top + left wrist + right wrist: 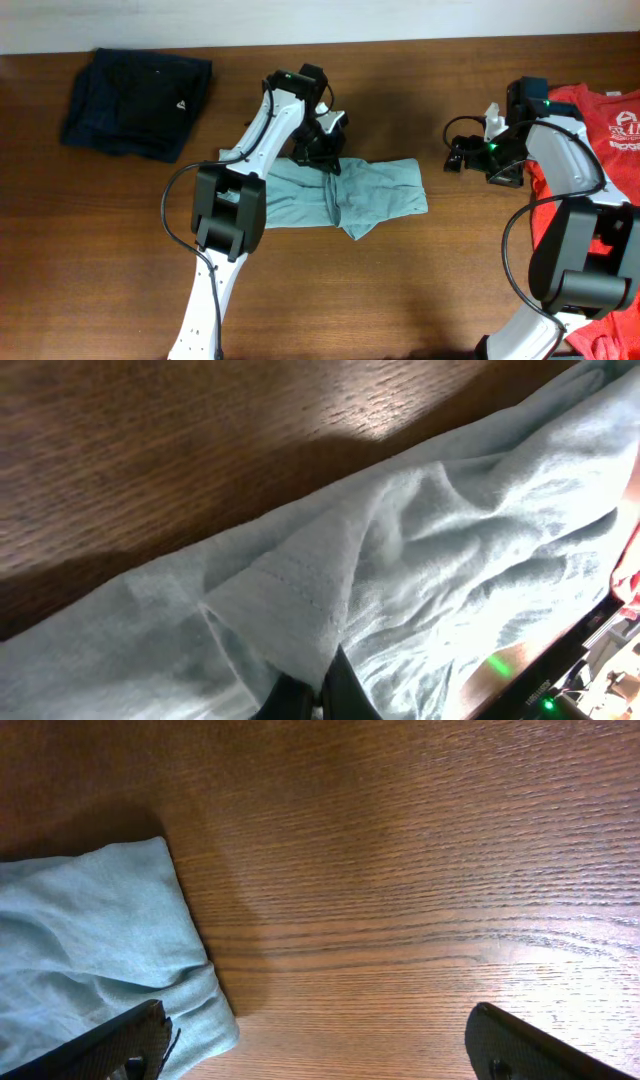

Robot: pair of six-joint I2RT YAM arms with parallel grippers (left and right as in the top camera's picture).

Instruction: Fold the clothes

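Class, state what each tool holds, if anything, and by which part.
Left tool pinches the pale blue-grey T-shirt by a raised fold near its middle; right tool, open, holds nothing.

– Middle of the table [100, 250]?
– T-shirt [385, 190], with the left gripper [327, 152] down on it.
– Left of that, toward the far edge?
– Folded garment [135, 100].
– And right?
– Right gripper [460, 152] just beside, then printed T-shirt [590, 115] at the right edge.
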